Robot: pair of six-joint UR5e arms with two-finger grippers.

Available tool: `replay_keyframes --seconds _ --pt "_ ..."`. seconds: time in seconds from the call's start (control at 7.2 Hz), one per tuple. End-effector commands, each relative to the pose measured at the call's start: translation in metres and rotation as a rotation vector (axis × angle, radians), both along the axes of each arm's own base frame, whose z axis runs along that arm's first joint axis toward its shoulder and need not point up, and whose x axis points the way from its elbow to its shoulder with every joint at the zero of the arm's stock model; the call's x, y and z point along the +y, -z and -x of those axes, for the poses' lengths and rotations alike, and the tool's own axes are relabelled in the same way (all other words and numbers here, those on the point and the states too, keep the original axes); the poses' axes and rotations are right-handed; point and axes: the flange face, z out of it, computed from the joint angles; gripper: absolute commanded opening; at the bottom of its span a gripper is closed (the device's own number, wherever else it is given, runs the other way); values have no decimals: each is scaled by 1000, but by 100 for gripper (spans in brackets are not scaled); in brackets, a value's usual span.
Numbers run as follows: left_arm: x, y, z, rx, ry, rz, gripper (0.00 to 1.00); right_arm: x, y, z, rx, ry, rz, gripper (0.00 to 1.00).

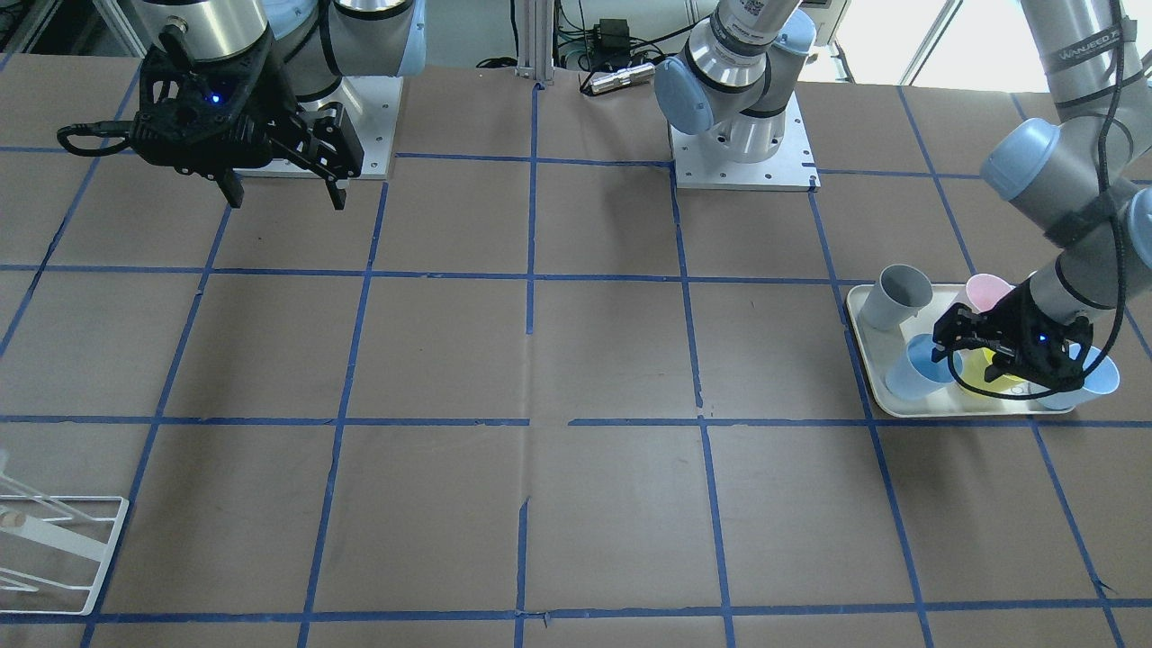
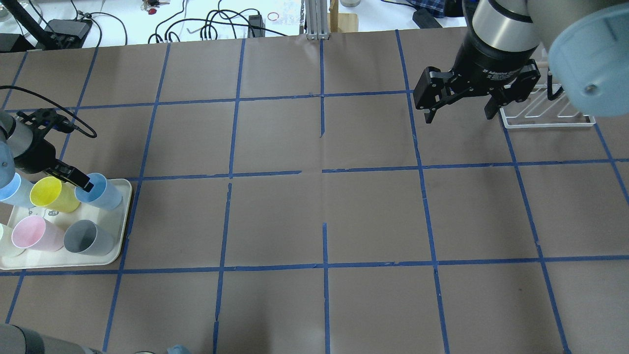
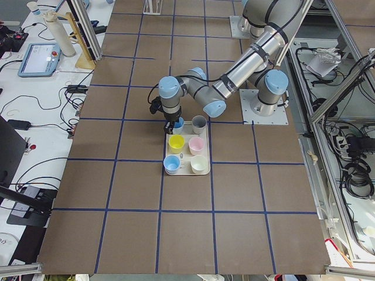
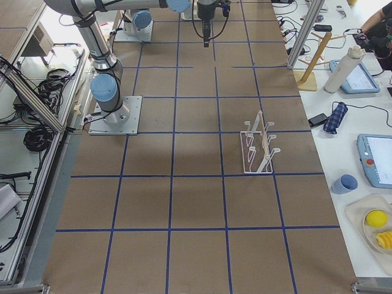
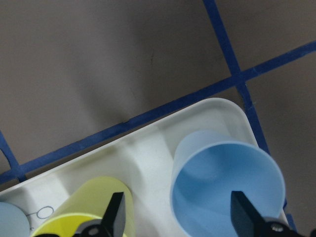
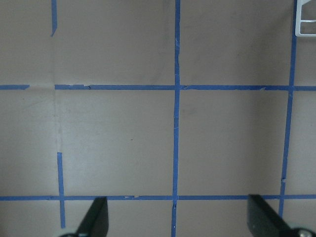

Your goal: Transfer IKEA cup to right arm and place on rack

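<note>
Overhead, front views opposed, sharing rack [image 2: 550, 124], tray [image 2: 59, 261]; wrist cameras close.

I see the rack [image 1: 56, 544] cut off by the front view's edge. The left gripper [image 1: 956, 347] mostly hides the yellow cup [image 1: 997, 382].

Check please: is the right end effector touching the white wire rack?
Apart. The front-facing view shows it plainly: the right end effector hangs at top left, while the rack lies at bottom left, with a wide gap between them.
</note>
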Motion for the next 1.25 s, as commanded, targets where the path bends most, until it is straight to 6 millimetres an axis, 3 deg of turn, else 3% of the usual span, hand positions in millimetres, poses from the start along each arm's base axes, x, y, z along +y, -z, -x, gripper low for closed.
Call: replay_keyframes --seconds 0.0,0.28,0.42,0.56,0.69,0.83,1.11 --pt "0 2 0 2 0 -3 72 0 1 0 3 -2 -4 100" --pt "2 8 1 11 0 -16 71 0 0 1 3 0 -2 100" --pt "1 12 0 14 0 -23 66 0 0 1 3 -2 -2 100" --pt "1 14 0 16 -1 -31 41 -1 1 1 3 0 -4 100" --pt "0 13 1 19 0 -31 9 -1 0 1 2 3 -2 100" --pt "0 13 1 19 0 -33 0 -2 -4 1 4 0 7 100" --pt "-4 2 5 11 -3 -14 0 -9 -6 7 -1 12 14 100"
